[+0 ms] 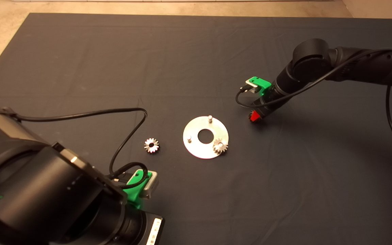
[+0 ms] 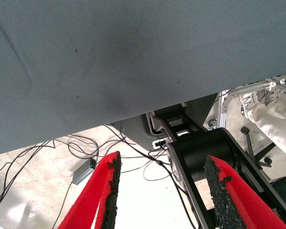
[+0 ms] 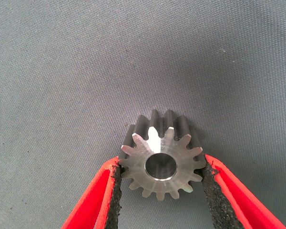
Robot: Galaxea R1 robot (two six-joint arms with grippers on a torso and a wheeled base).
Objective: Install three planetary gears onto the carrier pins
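The silver carrier disc (image 1: 196,149) lies mid-mat with two bare carrier pins (image 1: 210,118) (image 1: 189,138). One planetary gear (image 1: 220,146) sits on the third pin at the disc's near right rim. A second gear (image 1: 151,145) lies loose on the mat left of the disc. My right gripper (image 1: 255,116) is low over the mat, just right of the disc. In the right wrist view this gripper (image 3: 162,167) is shut on a third gear (image 3: 162,148), with a pad pressed to each side. My left gripper (image 2: 164,158) waits open at the lower left.
The dark mat (image 1: 284,190) spreads wide around the disc. Black cables (image 1: 128,136) loop from the left arm toward the loose gear. In the left wrist view, the floor past the mat edge shows cables and a metal frame (image 2: 238,102).
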